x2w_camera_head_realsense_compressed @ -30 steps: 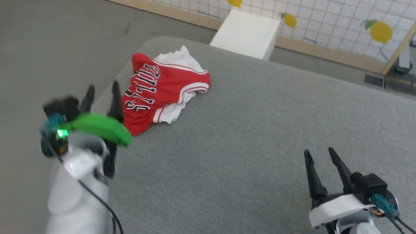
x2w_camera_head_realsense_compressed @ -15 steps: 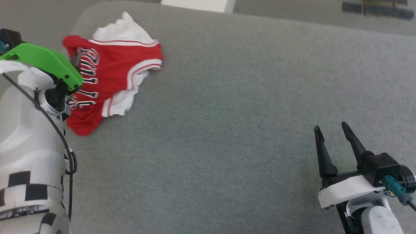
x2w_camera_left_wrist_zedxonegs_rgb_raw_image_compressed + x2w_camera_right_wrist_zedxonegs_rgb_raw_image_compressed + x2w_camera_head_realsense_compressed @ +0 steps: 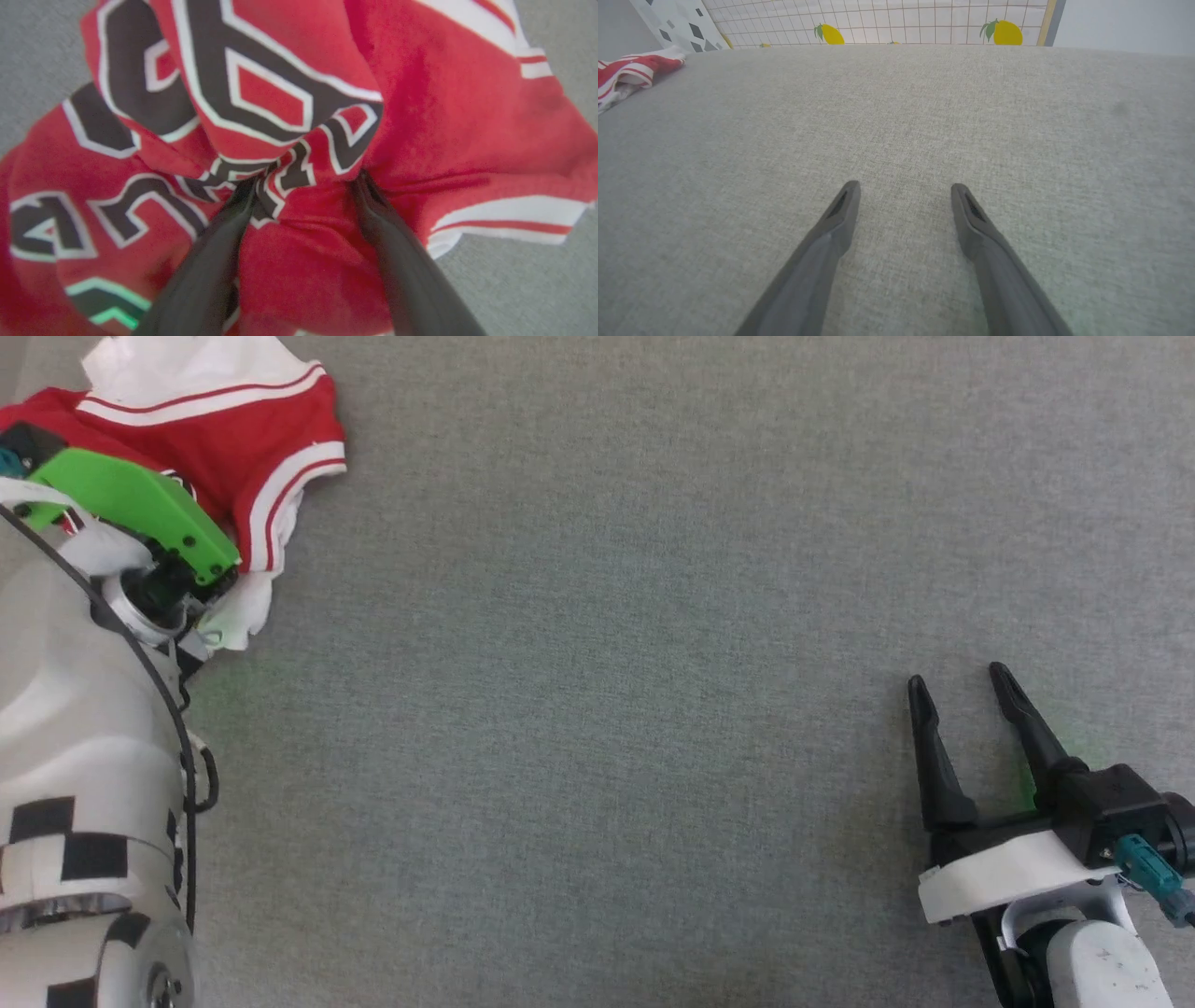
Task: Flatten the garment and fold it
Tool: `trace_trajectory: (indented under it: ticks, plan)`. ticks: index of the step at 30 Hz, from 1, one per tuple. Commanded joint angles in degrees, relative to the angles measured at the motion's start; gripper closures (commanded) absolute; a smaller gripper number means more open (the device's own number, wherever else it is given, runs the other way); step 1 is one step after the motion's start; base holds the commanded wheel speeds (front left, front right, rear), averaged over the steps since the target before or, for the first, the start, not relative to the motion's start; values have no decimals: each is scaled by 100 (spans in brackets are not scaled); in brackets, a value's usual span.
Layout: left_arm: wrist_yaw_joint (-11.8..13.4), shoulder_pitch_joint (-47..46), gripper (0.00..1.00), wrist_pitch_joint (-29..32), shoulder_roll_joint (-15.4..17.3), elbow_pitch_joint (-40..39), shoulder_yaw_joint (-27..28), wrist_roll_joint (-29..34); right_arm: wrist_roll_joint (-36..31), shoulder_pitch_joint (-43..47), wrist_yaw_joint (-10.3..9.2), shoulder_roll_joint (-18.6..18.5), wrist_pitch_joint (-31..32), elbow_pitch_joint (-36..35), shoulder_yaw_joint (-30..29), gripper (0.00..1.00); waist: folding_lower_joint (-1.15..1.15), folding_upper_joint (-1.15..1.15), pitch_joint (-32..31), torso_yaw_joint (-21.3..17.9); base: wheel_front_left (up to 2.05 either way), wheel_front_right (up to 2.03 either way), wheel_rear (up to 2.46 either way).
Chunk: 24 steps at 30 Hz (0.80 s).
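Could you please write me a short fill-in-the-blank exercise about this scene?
The left pincer presses its tips into the garment, whose main colour is ____.
The right pincer is open and holds ____.
The garment lies crumpled on a ____ cloth surface.
The wall panel beyond it shows yellow ____.
Missing words: red; nothing; grey; lemons.

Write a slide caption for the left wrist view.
Left end effector, open, tips sunk into the crumpled red garment on the grey surface.
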Motion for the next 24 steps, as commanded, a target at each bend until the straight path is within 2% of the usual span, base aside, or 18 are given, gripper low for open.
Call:
trace_trajectory:
  ticks: [1, 2, 3, 10, 13, 14, 16, 21, 24]
  plan:
    - [-123, 90, 0, 171, -325, 208, -79, -78, -29, -7, -8, -3, 18, -23, 1, 0, 0, -1, 162, -26, 0, 0, 0]
    - [-156, 76, 10, 139, -352, 211, -77, -101, -33, -21, -8, -3, 24, -18, 0, 0, 0, -1, 164, -2, 0, 0, 0]
    - [-218, 56, 100, 62, -371, 182, -80, -115, -37, -32, -8, -3, 30, -14, 6, 0, 0, -1, 162, 15, 0, 0, 0]
    - [-549, -182, 100, -919, -335, -61, 17, -201, 8, -140, -8, -3, -22, 181, 95, 0, 0, -1, -120, 144, 0, 0, 0]
    - [-781, -367, 100, -1286, -266, -227, -6, -192, 86, -159, -8, -3, -93, 347, 161, 0, 0, -1, -350, 171, 0, 0, 0]
    - [-1071, -626, 100, -1557, -132, -516, -162, -125, 218, -175, -8, -3, -187, 533, 227, 0, 0, -1, -610, 155, 0, 0, 0]
    - [-1175, -825, 100, -1750, -48, -774, -255, -113, 309, -181, -8, -3, -259, 672, 285, 0, 0, -1, -790, 123, 0, 0, 0]
    - [-1267, -1295, 100, -1813, 31, -1425, -645, -144, 581, -162, -8, -3, -452, 1085, 431, 0, 0, -1, -1300, -47, 0, 0, 0]
    - [-1277, -1533, 100, -1652, -72, -1914, -1007, -412, 754, -139, -8, -3, -552, 1300, 492, 0, 0, -1, -1616, -217, 0, 0, 0]
